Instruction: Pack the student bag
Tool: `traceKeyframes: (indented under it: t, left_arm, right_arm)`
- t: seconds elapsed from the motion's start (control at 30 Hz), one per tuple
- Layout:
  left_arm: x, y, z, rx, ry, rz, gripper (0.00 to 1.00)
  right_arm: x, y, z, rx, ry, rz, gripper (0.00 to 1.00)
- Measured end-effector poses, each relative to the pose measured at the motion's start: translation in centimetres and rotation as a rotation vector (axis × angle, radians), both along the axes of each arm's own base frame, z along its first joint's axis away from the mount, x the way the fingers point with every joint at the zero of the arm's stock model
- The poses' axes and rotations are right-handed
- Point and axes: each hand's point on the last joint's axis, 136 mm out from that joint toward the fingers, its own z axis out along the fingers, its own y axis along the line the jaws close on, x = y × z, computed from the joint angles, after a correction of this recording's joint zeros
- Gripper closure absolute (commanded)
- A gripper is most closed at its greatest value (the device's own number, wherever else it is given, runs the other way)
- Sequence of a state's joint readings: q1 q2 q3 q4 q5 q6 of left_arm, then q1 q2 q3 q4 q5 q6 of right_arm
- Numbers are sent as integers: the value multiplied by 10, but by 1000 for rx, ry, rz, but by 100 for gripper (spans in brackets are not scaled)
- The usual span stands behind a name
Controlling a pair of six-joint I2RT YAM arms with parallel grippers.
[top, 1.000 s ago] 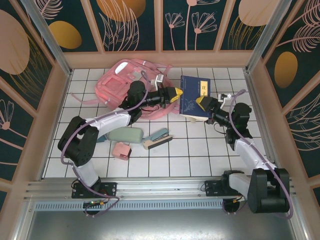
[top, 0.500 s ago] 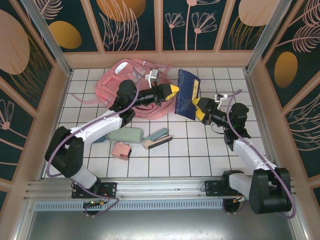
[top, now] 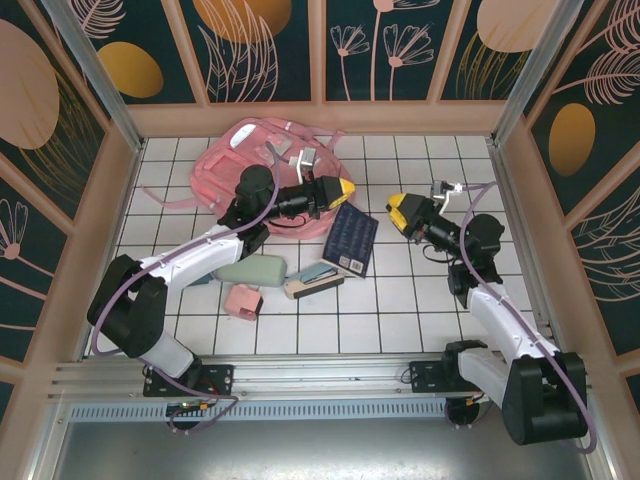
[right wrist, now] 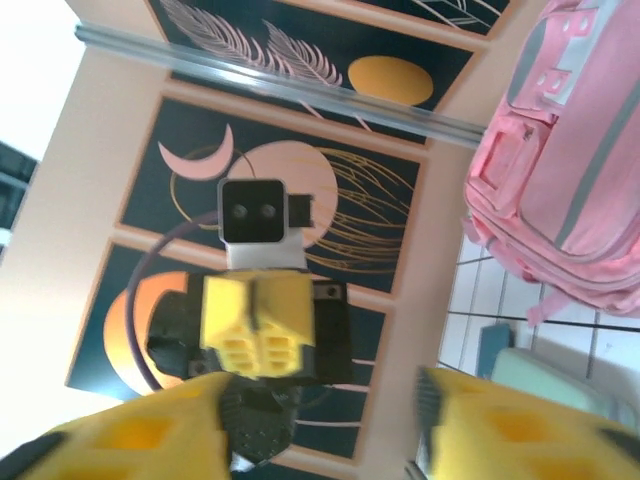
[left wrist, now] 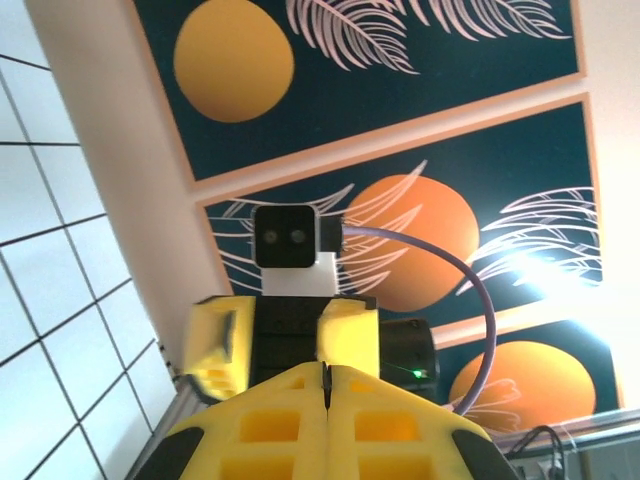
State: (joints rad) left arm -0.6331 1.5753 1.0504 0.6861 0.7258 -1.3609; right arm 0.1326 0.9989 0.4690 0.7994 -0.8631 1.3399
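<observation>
The student bag (top: 222, 172), a large pink backpack, lies at the back left of the tiled floor. It also appears as the pink bag (right wrist: 575, 140) in the right wrist view. My left gripper (top: 346, 188) hovers at the bag's right edge, shut with nothing between its fingers (left wrist: 326, 372). A dark blue book (top: 350, 238) lies tilted on the tiles below it, free of both grippers. My right gripper (top: 398, 211) hangs right of the book, facing the left one. Its jaws stand apart on nothing (right wrist: 320, 392).
A mint pencil case (top: 250, 268), a small pink box (top: 243, 300) and a teal and beige item (top: 315, 277) lie in front of the bag, the book's lower edge resting against the last. Walls enclose the floor on three sides.
The book, which stood upright between the two grippers, has dropped flat onto the tiles. The right gripper has let it go, risen a little and narrowed its jaws.
</observation>
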Motion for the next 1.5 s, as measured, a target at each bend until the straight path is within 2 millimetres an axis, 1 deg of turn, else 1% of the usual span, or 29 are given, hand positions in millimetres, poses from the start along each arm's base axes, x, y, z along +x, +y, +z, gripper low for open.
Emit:
traceKeyframes:
  t: [0.07, 0.1, 0.13, 0.2, 0.23, 0.3, 0.37, 0.4, 0.47, 0.5, 0.53, 0.6, 0.63, 0.67, 0.73, 0.8, 0.9, 1.0, 1.13, 1.37, 1.43, 1.5]
  left_arm:
    - [3, 1, -10, 33, 0, 17, 100]
    - [6, 2, -16, 55, 1, 32, 94]
    - [10, 4, -24, 85, 3, 48, 84]
    - [20, 11, -46, 176, 3, 100, 62]
    - [25, 16, -58, 235, 5, 129, 53]
    - [35, 24, -81, 350, 7, 176, 44]
    - [44, 29, -100, 452, 6, 204, 41]
    - [48, 30, -112, 502, 10, 209, 39]
    - [53, 28, -138, 580, 28, 198, 38]
    - [54, 25, -155, 619, 42, 185, 37]
    - [53, 21, -174, 664, 62, 163, 37]
    - [48, 8, -208, 738, 93, 112, 37]
    - [44, -1, -225, 773, 107, 81, 37]
    - [41, -8, -237, 795, 116, 60, 37]
    - [35, -20, -260, 829, 129, 21, 37]
    - [30, -27, -276, 854, 146, -4, 39]
    - [31, -34, -290, 856, 167, -31, 42]
    - [37, -40, -288, 818, 163, -39, 44]
    - [38, -48, -288, 772, 167, -54, 49]
    - [38, -50, -287, 743, 177, -57, 53]
    - [36, -51, -287, 731, 183, -60, 56]
    - [35, -52, -287, 721, 188, -64, 59]
  right_arm:
    - [4, -3, -7, -14, 17, -29, 52]
    - [8, -4, -16, -32, 40, -51, 47]
    - [13, -7, -26, -61, 67, -80, 43]
    - [24, -13, -51, -146, 136, -139, 36]
    - [31, -17, -66, -202, 174, -175, 34]
    - [41, -26, -93, -313, 242, -236, 30]
    - [46, -37, -124, -419, 320, -287, 29]
    - [46, -43, -143, -473, 364, -304, 29]
    - [44, -53, -180, -566, 461, -318, 28]
    - [43, -57, -199, -604, 509, -316, 28]
    - [41, -60, -215, -632, 548, -309, 28]
    - [34, -64, -244, -676, 623, -288, 28]
    - [30, -66, -255, -690, 652, -277, 28]
    - [28, -67, -264, -700, 670, -269, 28]
    - [34, -67, -262, -681, 650, -264, 28]
    - [36, -66, -262, -667, 649, -249, 28]
    - [35, -65, -264, -643, 662, -228, 28]
    - [37, -63, -263, -611, 661, -206, 28]
    - [43, -55, -261, -595, 646, -177, 28]
    - [52, -41, -259, -645, 613, -148, 27]
    - [52, -40, -257, -633, 610, -151, 27]
    - [53, -36, -254, -584, 592, -149, 28]
